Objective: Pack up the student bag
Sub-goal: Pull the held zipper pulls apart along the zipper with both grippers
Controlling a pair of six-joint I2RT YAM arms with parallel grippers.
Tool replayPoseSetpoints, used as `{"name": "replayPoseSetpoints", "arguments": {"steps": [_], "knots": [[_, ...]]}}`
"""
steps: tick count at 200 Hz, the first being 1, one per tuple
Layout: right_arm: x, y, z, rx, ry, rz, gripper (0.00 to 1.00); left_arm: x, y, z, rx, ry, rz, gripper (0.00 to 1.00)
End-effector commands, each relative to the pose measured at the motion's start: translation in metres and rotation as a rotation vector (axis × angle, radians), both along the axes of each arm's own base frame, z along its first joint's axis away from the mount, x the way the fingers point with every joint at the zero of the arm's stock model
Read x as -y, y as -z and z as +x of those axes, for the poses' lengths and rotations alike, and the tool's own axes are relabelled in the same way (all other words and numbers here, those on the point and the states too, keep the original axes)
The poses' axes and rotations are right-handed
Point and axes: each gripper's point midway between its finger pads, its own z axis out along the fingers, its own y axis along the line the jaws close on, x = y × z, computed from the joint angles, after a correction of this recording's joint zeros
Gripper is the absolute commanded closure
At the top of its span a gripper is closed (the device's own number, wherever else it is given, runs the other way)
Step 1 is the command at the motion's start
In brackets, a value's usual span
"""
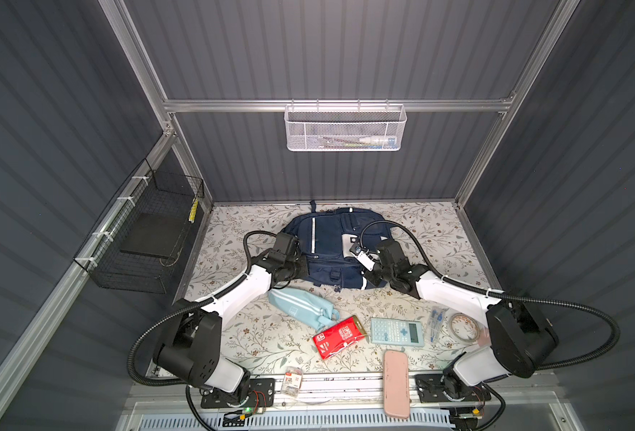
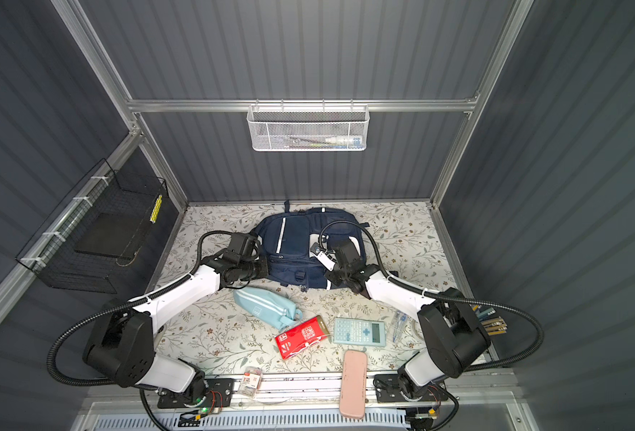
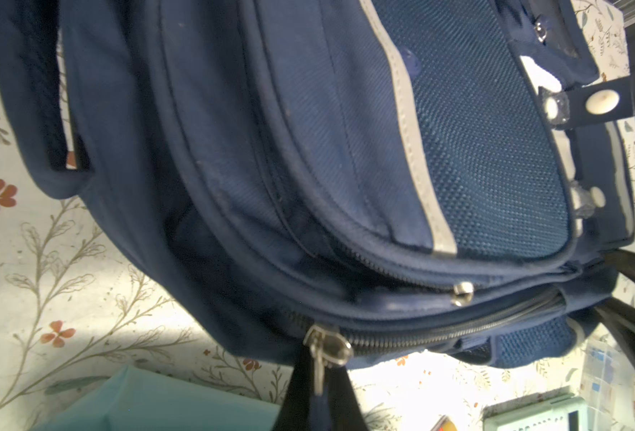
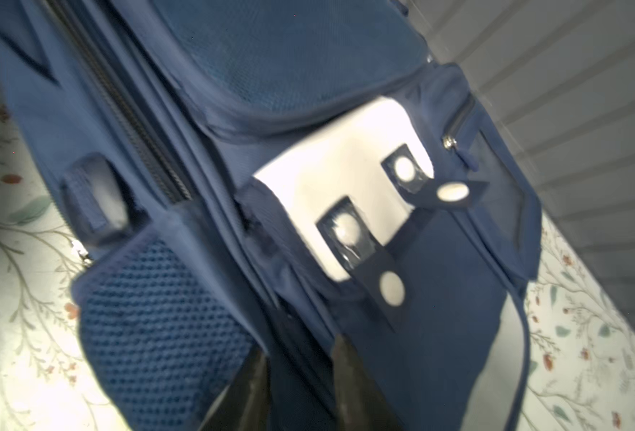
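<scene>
Tightly, left end effector (image 3: pixel 319 388) on zipper (image 3: pixel 327 345).

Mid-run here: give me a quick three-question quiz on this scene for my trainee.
1. Fill in: between the red packet and the pack of pens lies the ___.
2. True or false: the pink case is inside the student bag.
3. The left gripper has its jaws shut on: A the pink case, B a zip pull of the bag, C the red packet.
Key: 1 calculator; 2 false; 3 B.
</scene>
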Motion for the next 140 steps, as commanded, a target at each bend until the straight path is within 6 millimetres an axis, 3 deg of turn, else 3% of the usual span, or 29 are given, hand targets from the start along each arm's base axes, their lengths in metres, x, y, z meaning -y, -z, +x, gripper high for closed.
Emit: {"name": "replayPoseSetpoints", "arguments": {"steps": [1,19,36,65,79,102,140], "knots": [[-0.022,-0.019,-0.014,0.019,-0.014,0.058,0.56,0.012,-0.019,0.001,0.015,0.008,-0.081,1.00],[-0.059,-0.034,-0.028,0.076,-0.095,0.129,0.47,0.022,-0.030,-0.002,0.034,0.026,-0.099,1.00],[-0.092,-0.041,-0.032,0.084,-0.154,0.180,0.45,0.028,-0.041,-0.006,0.054,0.039,-0.102,1.00],[-0.133,-0.027,-0.017,0.081,-0.200,0.116,0.46,0.031,-0.049,-0.012,0.056,0.051,-0.113,1.00],[-0.137,-0.016,-0.005,0.078,-0.165,0.081,0.57,0.028,-0.050,-0.013,0.062,0.047,-0.106,1.00],[-0.128,-0.003,-0.003,0.079,-0.147,0.030,0.95,0.016,-0.046,-0.012,0.063,0.007,-0.048,1.00],[-0.102,0.000,-0.030,0.104,-0.217,-0.023,1.00,0.003,-0.028,0.006,0.035,-0.038,-0.007,1.00]]}}
